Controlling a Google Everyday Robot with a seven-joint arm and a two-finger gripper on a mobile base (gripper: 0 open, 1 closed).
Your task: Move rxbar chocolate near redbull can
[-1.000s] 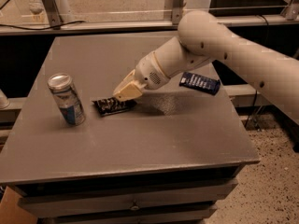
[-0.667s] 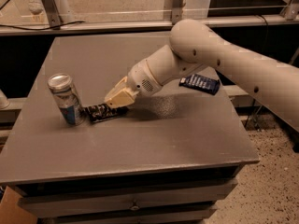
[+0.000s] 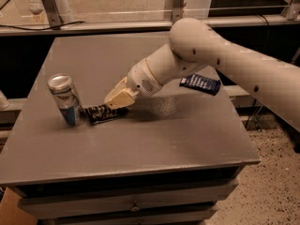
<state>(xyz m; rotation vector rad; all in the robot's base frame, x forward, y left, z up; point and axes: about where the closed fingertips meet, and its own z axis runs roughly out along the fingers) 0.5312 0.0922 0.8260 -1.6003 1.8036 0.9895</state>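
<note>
Since 1 second ago the gripper has carried the rxbar chocolate leftward across the table, closing most of the gap to the redbull can. Over the last 0.7 seconds the shift has been slight.

Now the gripper sits low over the table's left-centre, tilted down and to the left, and is opening over the bar's right end. The bar lies along the surface with its left end just beside the base of the can. Whether the 2 actually touch I cannot tell. The can stands upright near the left edge. A dark blue bar wrapper lies well apart on the right, partly behind the arm, and has no part in this.

By my reading the transport step is nearly finished (the bar already counts as near the can) and only the put-down remains. The next move calls for finishing letting go where the bar is and then drawing the gripper up and back to the right, away from the can. Any further push to the left risks nudging or tipping the slim can, so the retreat should not sweep that way.
</note>
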